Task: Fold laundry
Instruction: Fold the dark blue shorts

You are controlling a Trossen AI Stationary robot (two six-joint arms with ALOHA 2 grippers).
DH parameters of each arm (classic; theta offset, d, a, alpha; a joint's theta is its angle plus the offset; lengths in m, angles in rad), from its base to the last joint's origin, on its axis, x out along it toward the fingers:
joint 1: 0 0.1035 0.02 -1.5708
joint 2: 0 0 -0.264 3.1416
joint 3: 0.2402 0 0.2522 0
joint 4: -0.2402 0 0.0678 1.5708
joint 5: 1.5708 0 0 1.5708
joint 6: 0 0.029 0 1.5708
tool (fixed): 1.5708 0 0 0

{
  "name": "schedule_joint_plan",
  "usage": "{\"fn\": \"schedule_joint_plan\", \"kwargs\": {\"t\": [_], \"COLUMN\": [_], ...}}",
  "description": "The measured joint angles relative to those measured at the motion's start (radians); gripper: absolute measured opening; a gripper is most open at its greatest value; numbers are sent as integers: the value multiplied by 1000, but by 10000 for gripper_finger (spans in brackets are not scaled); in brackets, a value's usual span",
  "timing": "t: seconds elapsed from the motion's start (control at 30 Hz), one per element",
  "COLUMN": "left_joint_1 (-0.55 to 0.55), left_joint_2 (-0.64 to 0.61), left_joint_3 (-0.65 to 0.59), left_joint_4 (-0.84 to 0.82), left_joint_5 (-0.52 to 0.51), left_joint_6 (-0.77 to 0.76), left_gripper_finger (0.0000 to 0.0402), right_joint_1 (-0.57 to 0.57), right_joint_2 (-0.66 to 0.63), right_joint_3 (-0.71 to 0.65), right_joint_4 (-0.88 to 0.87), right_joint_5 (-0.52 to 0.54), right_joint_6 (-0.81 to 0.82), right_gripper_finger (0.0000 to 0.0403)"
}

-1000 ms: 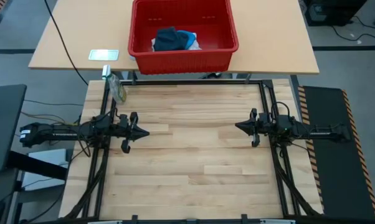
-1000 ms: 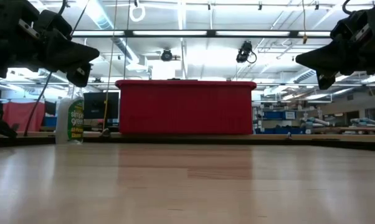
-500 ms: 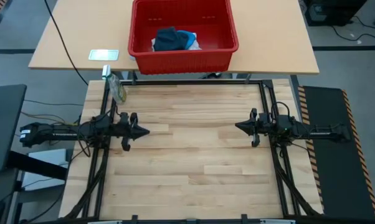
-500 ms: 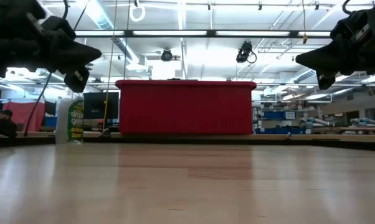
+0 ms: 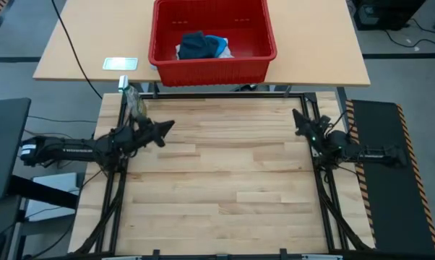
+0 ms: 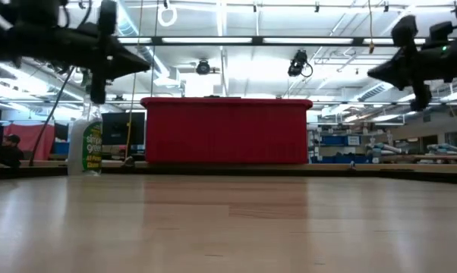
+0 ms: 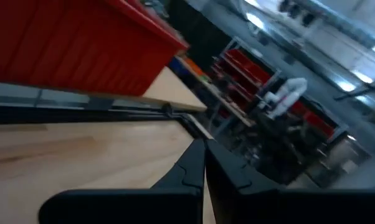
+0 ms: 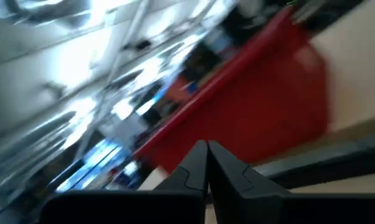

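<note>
The left gripper [image 5: 168,126] and right gripper [image 5: 298,114], jaws together and empty, are pointed toward the basket [image 5: 264,29], where the laundry [image 5: 201,45] lies unfolded.

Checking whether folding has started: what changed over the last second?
Both arms swung toward the red basket: left gripper and right gripper now point diagonally at it, fingers shut, holding nothing. The laundry stayed in the basket, untouched.
</note>
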Motion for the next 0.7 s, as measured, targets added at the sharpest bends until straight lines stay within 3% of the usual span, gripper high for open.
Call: {"fn": "schedule_joint_plan", "kwargs": {"t": [0.17,0.37,0.57,0.7], "left_joint_1": [72,191,306,407], "left_joint_2": [138,233,254,254], "left_joint_3": [127,228,254,254], "left_joint_4": [-89,-197,-165,-131], "left_joint_5": [44,319,448,589], "left_joint_6": [-89,-141,-174,-146], "left_gripper_finger": [18,18,18,18], "right_joint_1": [-25,-55,-90,-92], "right_joint_2": [3,4,27,80], "right_joint_3": [0,0,0,0], "right_joint_4": [-30,-36,-89,-73], "right_joint_5": [-1,49,-189,-196], "right_joint_6": [57,9,71,130], "right_gripper_finger": [19,19,19,19]}}
